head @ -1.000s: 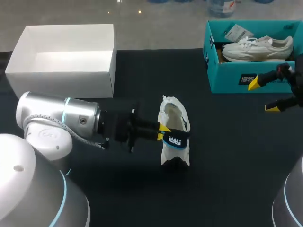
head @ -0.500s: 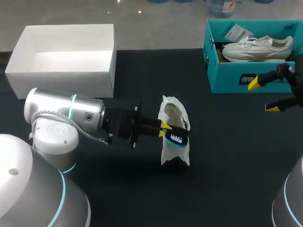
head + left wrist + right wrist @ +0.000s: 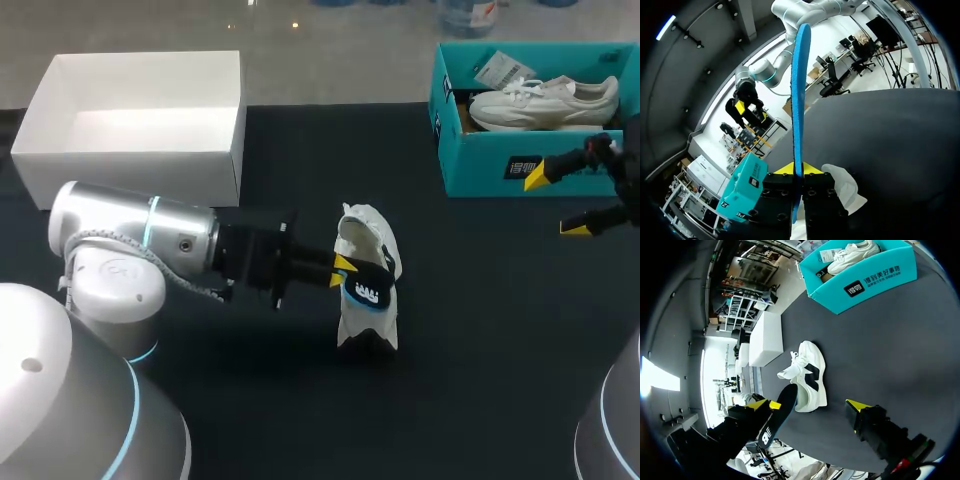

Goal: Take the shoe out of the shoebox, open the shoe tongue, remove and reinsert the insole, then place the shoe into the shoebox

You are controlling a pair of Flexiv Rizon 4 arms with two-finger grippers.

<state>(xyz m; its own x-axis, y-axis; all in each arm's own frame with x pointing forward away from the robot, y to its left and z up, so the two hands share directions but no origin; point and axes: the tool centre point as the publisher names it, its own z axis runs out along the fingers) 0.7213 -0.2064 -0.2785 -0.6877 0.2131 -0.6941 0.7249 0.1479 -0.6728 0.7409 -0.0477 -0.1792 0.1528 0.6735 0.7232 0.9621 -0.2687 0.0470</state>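
Note:
A white shoe (image 3: 367, 318) with a black side mark stands on its sole mid-table, also seen in the right wrist view as the shoe (image 3: 809, 371). My left gripper (image 3: 340, 271) is shut on the insole (image 3: 368, 291), black on top and blue underneath, holding it over the shoe's middle. In the left wrist view the insole (image 3: 799, 90) stands edge-on between the yellow tips of the left gripper (image 3: 795, 168), with part of the shoe (image 3: 842, 184) beside it. My right gripper (image 3: 557, 202) hangs open in front of the teal shoebox (image 3: 480, 165), holding nothing.
The teal shoebox holds another white shoe (image 3: 545, 100) at the back right. An open white box (image 3: 135, 160) sits at the back left, close behind my left arm. Black tabletop (image 3: 480, 330) lies between the shoe and my right gripper.
My left arm's elbow has swung a little to the right and the insole has shifted slightly down and left over the shoe. The right arm has not moved.

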